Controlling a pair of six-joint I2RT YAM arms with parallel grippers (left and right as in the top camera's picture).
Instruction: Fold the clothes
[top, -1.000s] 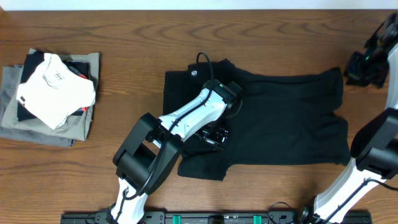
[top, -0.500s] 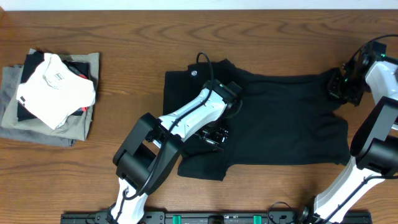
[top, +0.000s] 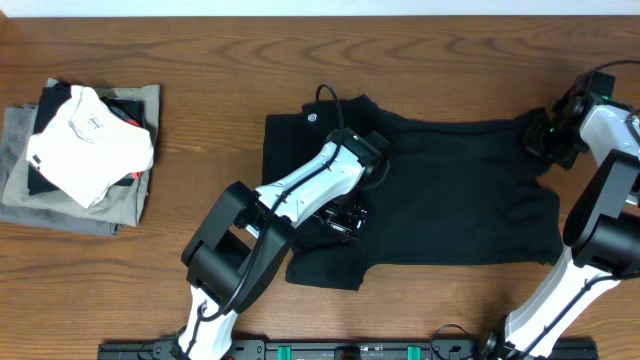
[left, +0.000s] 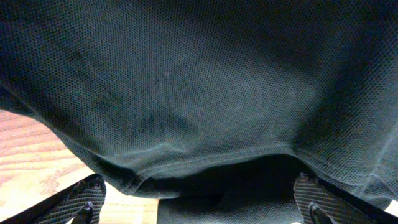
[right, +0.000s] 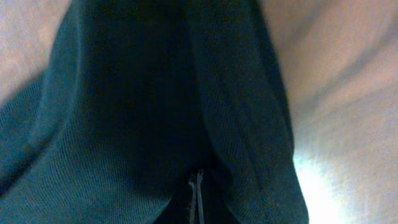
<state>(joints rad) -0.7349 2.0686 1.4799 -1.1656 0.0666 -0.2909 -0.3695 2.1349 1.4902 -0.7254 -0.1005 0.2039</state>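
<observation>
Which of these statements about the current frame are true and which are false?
1. The black T-shirt lies on the table, to the right of the folded stack. True.
2. The left gripper is clamped shut. False: its jaws stand wide open, low over the shirt's left half.
3. The right gripper is at the shirt's far right corner with its jaws closed. True.
4. The white garment lies at the bottom of the stack. False: it sits on top, with the grey-olive one beneath.
</observation>
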